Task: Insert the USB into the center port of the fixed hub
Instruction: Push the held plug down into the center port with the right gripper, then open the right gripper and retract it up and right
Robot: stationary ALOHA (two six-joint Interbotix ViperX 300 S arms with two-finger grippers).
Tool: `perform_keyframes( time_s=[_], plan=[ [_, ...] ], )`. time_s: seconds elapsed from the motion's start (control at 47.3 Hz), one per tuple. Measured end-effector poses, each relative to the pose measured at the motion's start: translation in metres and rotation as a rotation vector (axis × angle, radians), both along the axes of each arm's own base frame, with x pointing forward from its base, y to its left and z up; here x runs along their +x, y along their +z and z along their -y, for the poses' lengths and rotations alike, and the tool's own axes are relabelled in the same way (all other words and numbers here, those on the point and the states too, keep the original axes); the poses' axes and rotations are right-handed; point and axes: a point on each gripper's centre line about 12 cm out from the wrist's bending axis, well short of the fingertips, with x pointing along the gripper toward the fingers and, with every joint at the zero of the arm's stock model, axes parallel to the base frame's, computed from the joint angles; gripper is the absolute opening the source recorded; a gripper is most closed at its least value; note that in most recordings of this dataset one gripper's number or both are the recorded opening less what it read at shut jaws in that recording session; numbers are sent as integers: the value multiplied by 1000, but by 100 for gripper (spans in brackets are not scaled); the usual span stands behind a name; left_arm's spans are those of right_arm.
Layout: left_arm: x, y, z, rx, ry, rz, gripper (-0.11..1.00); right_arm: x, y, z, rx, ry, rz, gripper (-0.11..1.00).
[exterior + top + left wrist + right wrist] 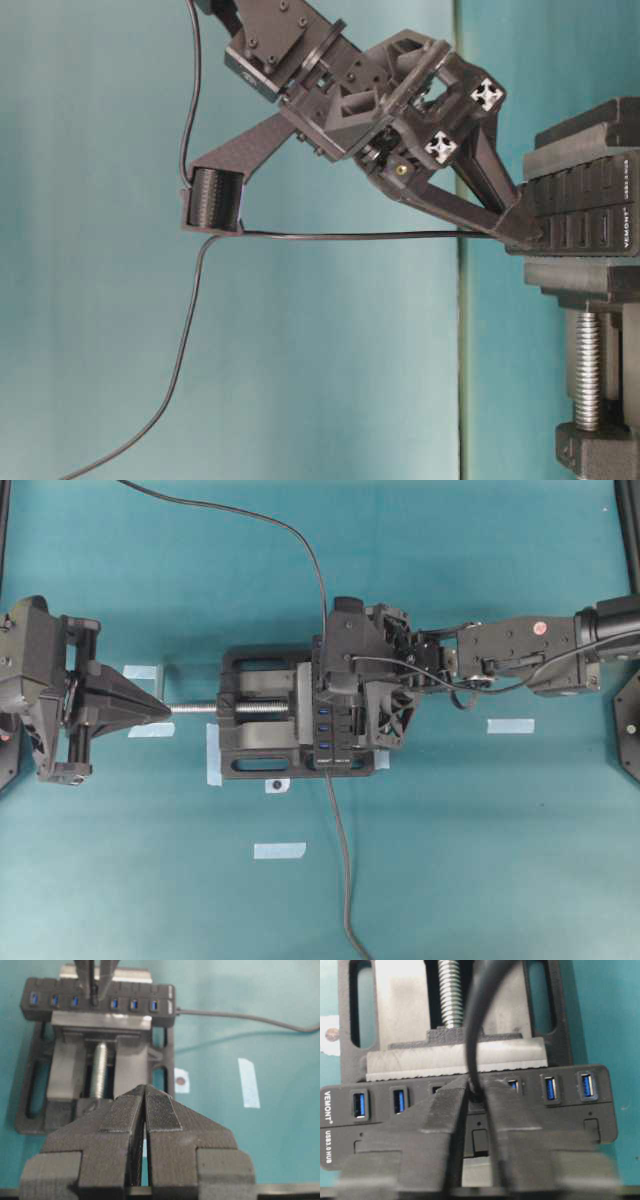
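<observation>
The fixed hub (570,1115) is a long black strip with a row of blue ports, clamped in a vise. The USB (476,1096) stands in the center port, which it covers, with three blue slots on either side of it. Its thin black cable (474,1020) rises from it. My right gripper (476,1094) straddles the plug from above with its jaws a little apart, and a gap shows beside the plug. In the overhead view this gripper (335,685) hangs over the hub (340,755). My left gripper (145,1089) is shut and empty, left of the vise (158,709).
A black bench vise (260,750) with a silver screw (195,708) holds the hub. The hub's thicker cable (345,880) runs to the table's near edge. The thin cable (250,515) loops off to the far left. Pale tape strips (280,850) (510,725) lie on the teal mat.
</observation>
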Motion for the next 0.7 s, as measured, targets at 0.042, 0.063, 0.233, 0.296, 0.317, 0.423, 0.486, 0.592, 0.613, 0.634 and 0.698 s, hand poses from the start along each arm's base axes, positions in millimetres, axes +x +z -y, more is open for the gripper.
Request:
perform_keyframes(
  time_s=[0.042, 0.063, 0.233, 0.296, 0.317, 0.423, 0.486, 0.592, 0.613, 0.634, 0.698],
  plan=[
    [0, 1, 0, 0, 0, 3, 0, 0, 0, -1, 0, 2, 0, 42],
    [0, 0, 0, 0, 0, 2, 0, 0, 0, 0, 1, -1, -1, 49],
    [0, 0, 0, 0, 0, 5, 0, 0, 0, 0, 1, -1, 0, 87],
    [0, 0, 0, 0, 0, 5, 0, 0, 0, -1, 1, 0, -1, 87],
    [0, 0, 0, 0, 0, 5, 0, 0, 0, -1, 1, 0, -1, 86],
    [0, 0, 0, 0, 0, 5, 0, 0, 0, -1, 1, 0, 0, 82],
    [0, 0, 0, 0, 0, 5, 0, 0, 0, -1, 0, 1, -2, 82],
    [0, 0, 0, -1, 1, 5, 0, 0, 0, -1, 1, 0, 0, 82],
    [0, 1, 0, -1, 1, 6, 0, 0, 0, -1, 1, 0, -1, 82],
    [0, 0, 0, -1, 1, 5, 0, 0, 0, -1, 1, 0, -1, 82],
    [0, 0, 0, -1, 1, 5, 0, 0, 0, -1, 1, 0, 0, 82]
  ],
)
